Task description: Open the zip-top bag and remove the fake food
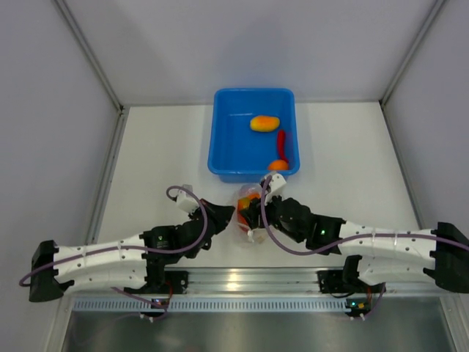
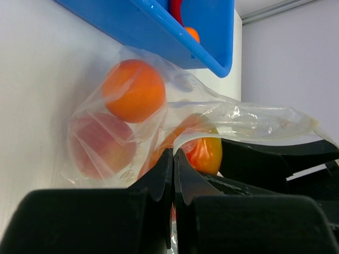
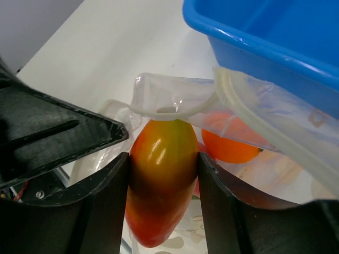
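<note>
**Right end effector grips a toy fruit at the mouth of the bag**

The right end effector point(image 3: 163, 159) is clamped on a yellow-red toy fruit point(image 3: 161, 180), one finger pressed to each side. The fruit sits at the opening of the bag point(image 3: 175, 98), and the thick rim strip of the bag arches over its top end. The left end effector point(image 2: 173, 159) is clenched, its fingers pinching a fold of the bag's edge just beside the held fruit. The two end effectors meet nose to nose over the bag, near the front of the surface point(image 1: 161, 147).

Inside the bag lie an orange ball point(image 2: 133, 90) and a pink fruit point(image 2: 98, 145), pressed against the film.

Just behind the bag stands a blue tub point(image 1: 220, 139), its near wall close to the bag. In it lie a yellow-orange fruit point(image 1: 264, 123), a red chili point(image 1: 281, 141) and a small orange piece point(image 1: 278, 165).
</note>
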### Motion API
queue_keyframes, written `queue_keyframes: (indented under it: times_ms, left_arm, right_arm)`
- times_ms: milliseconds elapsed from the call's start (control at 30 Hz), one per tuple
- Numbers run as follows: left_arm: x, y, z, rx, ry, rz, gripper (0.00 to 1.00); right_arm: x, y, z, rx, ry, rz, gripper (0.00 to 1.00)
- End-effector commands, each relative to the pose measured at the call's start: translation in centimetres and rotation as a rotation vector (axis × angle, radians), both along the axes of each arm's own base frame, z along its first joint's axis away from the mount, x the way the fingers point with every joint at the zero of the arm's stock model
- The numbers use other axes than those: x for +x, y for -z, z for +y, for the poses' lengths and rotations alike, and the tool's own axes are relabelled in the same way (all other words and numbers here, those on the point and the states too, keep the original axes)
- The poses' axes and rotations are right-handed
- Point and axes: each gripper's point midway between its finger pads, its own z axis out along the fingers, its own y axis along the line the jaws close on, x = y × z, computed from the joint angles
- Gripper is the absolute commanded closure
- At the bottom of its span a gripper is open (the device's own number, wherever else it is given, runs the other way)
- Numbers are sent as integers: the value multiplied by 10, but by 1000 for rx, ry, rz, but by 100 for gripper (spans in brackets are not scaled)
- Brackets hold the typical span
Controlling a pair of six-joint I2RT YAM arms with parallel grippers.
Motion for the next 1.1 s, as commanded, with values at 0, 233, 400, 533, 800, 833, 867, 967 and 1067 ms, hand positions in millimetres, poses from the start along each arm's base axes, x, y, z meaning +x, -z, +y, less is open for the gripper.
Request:
queue_keyframes:
  times_ms: [0,233,400,533,800,833,867,967,1067]
  left_arm:
    - [2,-16,-7,-57,-4,-12,100]
    - [1,-17,-8,-55,3,-13,100]
    - [1,-21,-6,-58,5,-25,100]
    - [2,-26,-3,-47,3,-46,100]
    - [4,-36,-4,-16,11,-79,100]
    - [4,-36,-5,-13,17,-79,100]
    - [4,-37,-7,-13,21,-77,100]
    - [3,-35,-11,-10,34,-66,100]
    - [1,-28,-20,5,58,-46,100]
  right_arm:
    - [-7,-50,11,132,-107,-126,82]
    - [-9,-84,0,202,-103,-193,82]
    - [-30,-81,15,149,-287,-243,83]
    - [-54,-81,25,176,-439,-257,84]
    - [-75,-91,27,203,-558,-278,85]
    - [-73,-97,24,225,-541,-289,85]
    - [-71,-101,23,242,-525,-299,85]
    - [-63,-116,17,315,-456,-334,85]
    - [-51,-127,12,367,-368,-350,85]
